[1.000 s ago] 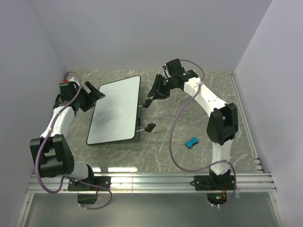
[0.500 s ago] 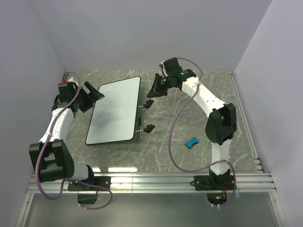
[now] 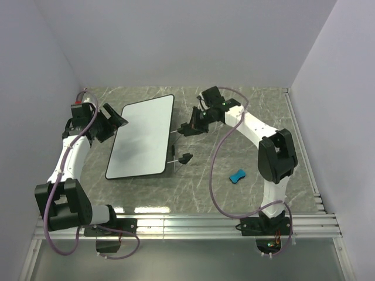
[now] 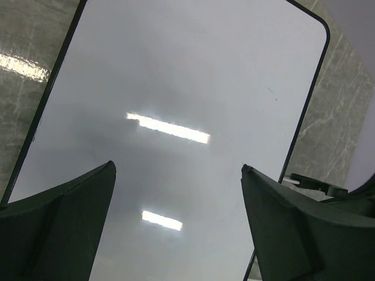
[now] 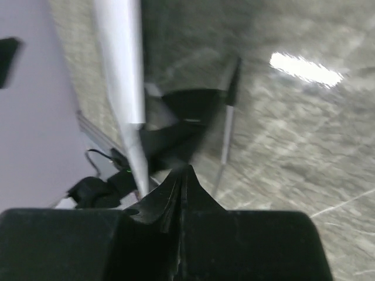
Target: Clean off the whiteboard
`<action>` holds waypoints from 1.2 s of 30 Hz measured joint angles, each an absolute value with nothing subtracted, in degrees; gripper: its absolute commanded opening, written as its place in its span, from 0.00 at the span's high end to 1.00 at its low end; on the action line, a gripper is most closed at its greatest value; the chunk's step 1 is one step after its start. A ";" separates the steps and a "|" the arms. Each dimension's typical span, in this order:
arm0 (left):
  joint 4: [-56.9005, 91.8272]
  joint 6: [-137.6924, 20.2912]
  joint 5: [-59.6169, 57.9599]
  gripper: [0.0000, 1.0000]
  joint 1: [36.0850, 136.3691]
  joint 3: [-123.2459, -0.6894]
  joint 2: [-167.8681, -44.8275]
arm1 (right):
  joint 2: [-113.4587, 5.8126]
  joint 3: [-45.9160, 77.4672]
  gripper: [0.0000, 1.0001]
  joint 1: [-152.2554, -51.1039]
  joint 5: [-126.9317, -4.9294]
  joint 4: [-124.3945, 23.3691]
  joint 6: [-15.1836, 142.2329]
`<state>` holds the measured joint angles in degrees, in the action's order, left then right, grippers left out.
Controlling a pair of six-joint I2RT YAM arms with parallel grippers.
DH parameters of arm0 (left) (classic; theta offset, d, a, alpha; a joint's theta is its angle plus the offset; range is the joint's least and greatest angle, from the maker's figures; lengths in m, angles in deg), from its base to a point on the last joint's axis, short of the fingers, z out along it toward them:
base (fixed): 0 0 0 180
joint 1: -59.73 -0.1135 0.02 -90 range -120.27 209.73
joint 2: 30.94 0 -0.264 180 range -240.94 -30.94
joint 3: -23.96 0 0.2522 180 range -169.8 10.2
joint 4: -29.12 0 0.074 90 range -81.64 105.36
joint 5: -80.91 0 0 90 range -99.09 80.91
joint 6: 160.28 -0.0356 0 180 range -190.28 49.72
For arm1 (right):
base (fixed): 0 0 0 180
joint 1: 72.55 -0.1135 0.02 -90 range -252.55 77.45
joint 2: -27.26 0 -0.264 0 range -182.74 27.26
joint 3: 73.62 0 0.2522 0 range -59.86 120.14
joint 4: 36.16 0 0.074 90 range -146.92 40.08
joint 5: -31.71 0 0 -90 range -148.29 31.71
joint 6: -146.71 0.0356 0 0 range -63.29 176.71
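Observation:
The whiteboard (image 3: 143,136) rests tilted on its black wire stand at the left of the table, with only a faint grey smudge on it. It fills the left wrist view (image 4: 187,76), where a tiny dark speck shows near its right edge. My left gripper (image 3: 115,119) is open and empty at the board's left edge, with its fingers (image 4: 64,199) spread over the surface. My right gripper (image 3: 186,127) is shut and empty at the board's right side, by the stand's far foot. In the right wrist view its tip (image 5: 184,171) points at the board's edge (image 5: 120,70) and a stand wire (image 5: 225,132).
A small blue eraser block (image 3: 237,175) lies on the marble table to the right, in front of the right arm. The stand's near black foot (image 3: 186,157) sticks out to the right of the board. Grey walls close in the back and sides.
My right gripper has moved down, from above the board's far right corner to the stand's far foot. The left arm has shifted slightly.

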<state>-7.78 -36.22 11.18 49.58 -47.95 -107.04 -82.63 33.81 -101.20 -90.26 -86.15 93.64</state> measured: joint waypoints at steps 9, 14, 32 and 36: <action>-11.34 -37.07 9.46 0.08 50.51 -48.65 -105.16 | -79.83 17.50 1.00 -98.42 -90.30 -80.35 93.03; -12.17 -37.29 9.00 0.07 51.28 -48.87 -105.16 | -76.79 15.56 0.36 -93.76 -91.04 -79.76 92.15; -12.02 -37.22 8.95 0.08 55.43 -51.62 -106.93 | -79.72 36.48 0.00 -97.72 -90.56 -81.03 89.86; -14.09 -37.86 7.99 0.09 56.88 -53.13 -106.93 | -83.04 38.14 0.00 -99.08 -89.58 -82.74 89.48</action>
<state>-14.09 -37.86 7.99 56.88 -53.13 -106.93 -83.04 38.14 -99.08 -89.58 -82.74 89.48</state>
